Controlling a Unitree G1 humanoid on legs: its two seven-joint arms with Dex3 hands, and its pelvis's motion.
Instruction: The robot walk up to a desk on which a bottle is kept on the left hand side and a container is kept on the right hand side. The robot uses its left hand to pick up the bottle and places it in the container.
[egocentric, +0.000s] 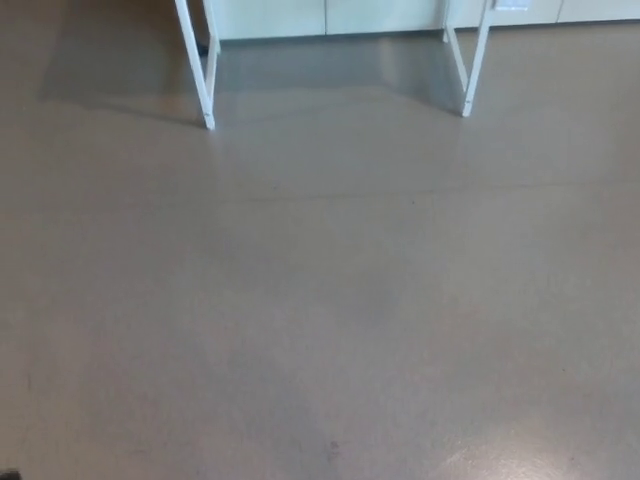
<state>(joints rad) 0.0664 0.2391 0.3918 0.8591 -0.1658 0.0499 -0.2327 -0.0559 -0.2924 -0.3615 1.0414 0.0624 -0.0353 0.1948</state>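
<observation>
Only the desk legs (207, 70) on the floor (320, 300) are seen, so the bottle above them, its feel, its best holding spot and both hands cannot be told.

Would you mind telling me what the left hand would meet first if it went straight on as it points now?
That cannot be judged: neither hand is in view. The picture shows only bare floor and two white desk legs far ahead, with no bottle or container visible.
</observation>
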